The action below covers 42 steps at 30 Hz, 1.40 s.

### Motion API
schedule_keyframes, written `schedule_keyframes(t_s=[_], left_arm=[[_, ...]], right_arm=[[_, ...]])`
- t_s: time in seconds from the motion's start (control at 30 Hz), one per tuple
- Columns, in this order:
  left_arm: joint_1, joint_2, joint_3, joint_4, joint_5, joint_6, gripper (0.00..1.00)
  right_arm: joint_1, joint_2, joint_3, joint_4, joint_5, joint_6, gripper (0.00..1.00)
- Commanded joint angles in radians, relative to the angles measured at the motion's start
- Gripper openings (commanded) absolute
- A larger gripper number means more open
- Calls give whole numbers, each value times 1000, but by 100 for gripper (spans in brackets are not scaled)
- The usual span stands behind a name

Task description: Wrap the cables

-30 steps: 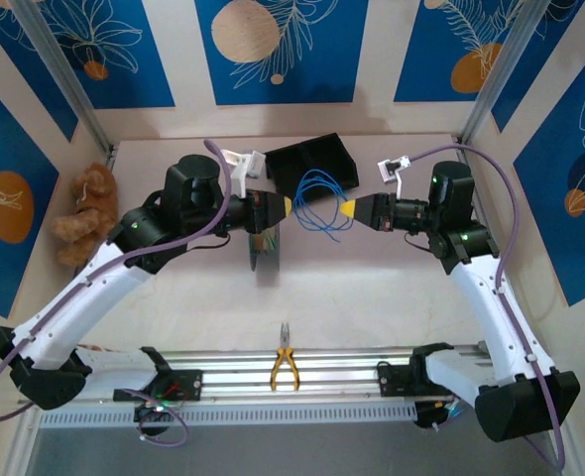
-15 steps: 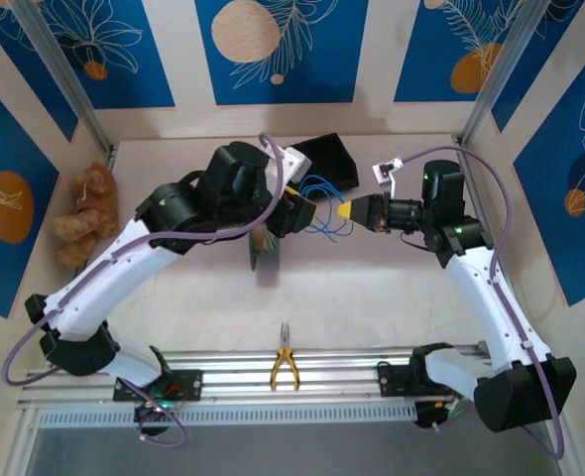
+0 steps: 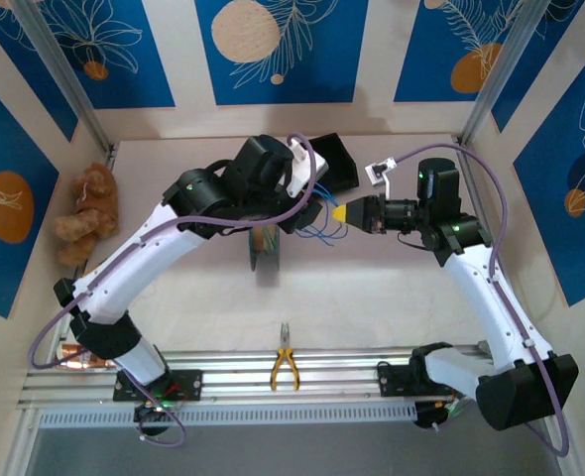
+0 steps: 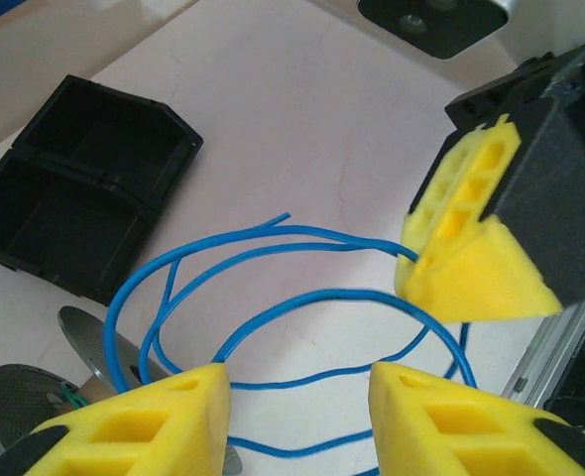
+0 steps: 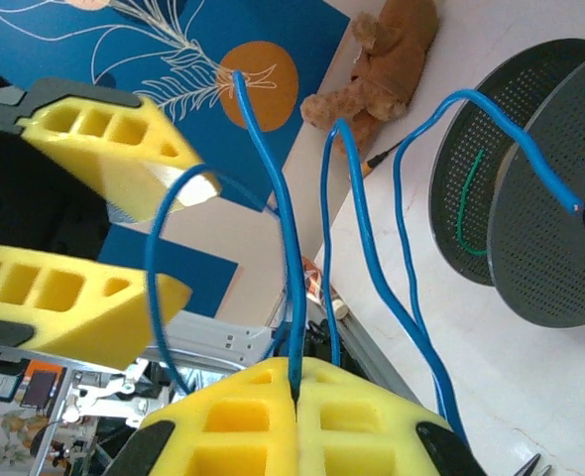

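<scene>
The blue cable [image 4: 302, 297] hangs in loose loops over the table, and a thin green strand [image 5: 468, 203] lies on the spool. My right gripper [image 5: 295, 397] is shut on one blue strand [image 5: 283, 228], pinched between its yellow pads. My left gripper [image 4: 297, 416] is open, its yellow fingers [image 4: 144, 421] spread just above the loops, which cross the gap beyond them. The two grippers nearly meet over the table's middle: left gripper, right gripper. From the left wrist the right gripper's fingers [image 4: 476, 258] show close at the right.
A perforated grey spool [image 3: 265, 248] stands upright under the left arm. An open black box [image 3: 324, 161] lies at the back. A teddy bear [image 3: 86, 213] sits at the left wall. Yellow-handled pliers [image 3: 285, 367] rest on the front rail.
My left arm has swung right and back toward the right gripper, and its jaws have gone from nearly shut to open. The right gripper has kept its grip, shifting slightly left.
</scene>
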Motion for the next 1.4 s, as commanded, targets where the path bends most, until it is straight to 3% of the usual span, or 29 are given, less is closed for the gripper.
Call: schedule_keyframes(t_s=[0.0, 0.27, 0.47, 0.77, 1.0, 1.37], left_arm=[[15, 5, 29, -19, 1, 14, 41], [29, 4, 5, -19, 12, 5, 40], [54, -30, -17, -2, 5, -11, 44], [107, -93, -46, 51, 145, -58, 46], [143, -113, -90, 74, 187, -76, 51], [165, -74, -107, 66, 284, -81, 45]], right_arm=[[19, -2, 37, -33, -42, -42, 0], [37, 3, 55, -56, -40, -61, 0], [38, 2, 71, -83, -39, -75, 0], [37, 23, 84, -107, -27, -79, 0], [37, 35, 89, -109, -33, -76, 0], [43, 36, 96, -115, -42, -74, 0]])
